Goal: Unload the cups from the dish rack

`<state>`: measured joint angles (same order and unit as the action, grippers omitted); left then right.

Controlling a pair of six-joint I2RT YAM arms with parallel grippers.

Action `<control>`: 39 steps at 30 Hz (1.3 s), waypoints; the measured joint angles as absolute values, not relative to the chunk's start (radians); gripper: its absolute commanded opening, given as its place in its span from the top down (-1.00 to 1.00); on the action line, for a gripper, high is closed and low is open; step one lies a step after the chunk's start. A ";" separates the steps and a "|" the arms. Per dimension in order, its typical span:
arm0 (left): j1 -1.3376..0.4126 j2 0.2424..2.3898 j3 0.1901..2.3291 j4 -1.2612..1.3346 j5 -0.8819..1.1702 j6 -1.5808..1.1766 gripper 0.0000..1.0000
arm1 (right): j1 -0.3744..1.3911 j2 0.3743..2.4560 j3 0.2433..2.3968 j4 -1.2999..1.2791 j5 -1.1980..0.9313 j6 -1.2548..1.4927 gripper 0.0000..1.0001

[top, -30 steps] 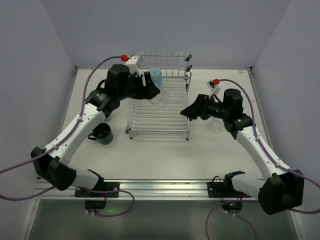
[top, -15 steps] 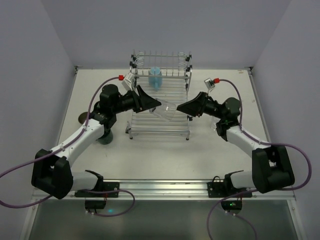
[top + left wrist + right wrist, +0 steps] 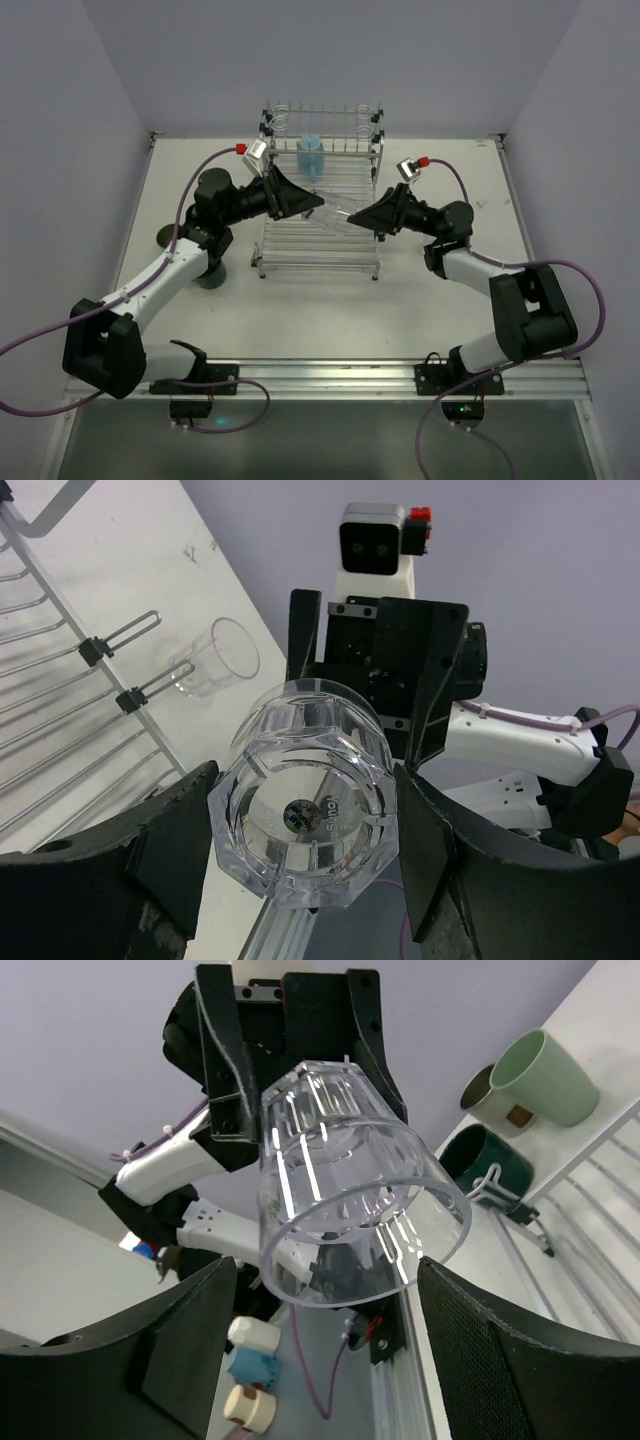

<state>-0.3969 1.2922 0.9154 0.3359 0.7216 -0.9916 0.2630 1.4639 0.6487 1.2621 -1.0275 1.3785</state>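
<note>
My left gripper (image 3: pixel 316 204) (image 3: pixel 305 776) is shut on the faceted base of a clear tumbler (image 3: pixel 335 213) (image 3: pixel 305 820) and holds it on its side above the dish rack (image 3: pixel 320 250). My right gripper (image 3: pixel 353 217) (image 3: pixel 328 1270) is open, its fingers either side of the tumbler's open rim (image 3: pixel 350 1190) with a gap on the left only. A light blue cup (image 3: pixel 311 155) stands at the back of the rack. A second clear tumbler (image 3: pixel 220 658) stands on the table right of the rack. The dark teal mug (image 3: pixel 485 1160), pale green cup (image 3: pixel 545 1075) and beige cup (image 3: pixel 484 1093) are on the table left of the rack.
The rack's raised back rail with coil holders (image 3: pixel 322 118) stands behind the blue cup. My left forearm lies over the teal mug (image 3: pixel 207 277) in the top view. The enclosure walls close in on both sides and at the back.
My left gripper kept the tumbler above the rack's middle, tilting it toward the right arm. My right gripper moved left and in around the tumbler's rim.
</note>
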 measured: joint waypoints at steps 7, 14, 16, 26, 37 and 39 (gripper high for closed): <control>-0.397 1.297 0.886 0.381 0.730 -1.015 1.00 | 0.343 1.550 0.696 1.274 -1.039 1.458 -0.35; -0.397 1.298 0.872 0.398 0.730 -1.027 1.00 | 0.403 1.554 0.721 1.289 -1.016 1.457 0.59; -0.395 1.299 0.865 0.395 0.727 -1.030 1.00 | 0.405 1.542 0.721 1.293 -1.003 1.420 1.00; -0.397 1.265 0.839 0.433 0.749 -1.045 -0.71 | 0.406 1.285 0.725 0.871 -0.917 1.077 1.00; -0.395 1.121 1.010 -0.045 0.369 -0.704 -0.96 | 0.355 1.102 1.011 -0.080 -0.479 0.638 1.00; -0.395 1.117 1.010 -0.078 0.337 -0.679 -0.95 | 0.344 1.097 1.048 -0.220 -0.370 0.584 1.00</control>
<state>-0.3950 1.1168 1.0103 -0.0780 0.3370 -0.6792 0.3435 1.0969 1.0477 -0.2203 -0.3698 0.5838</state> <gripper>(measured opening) 0.976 0.100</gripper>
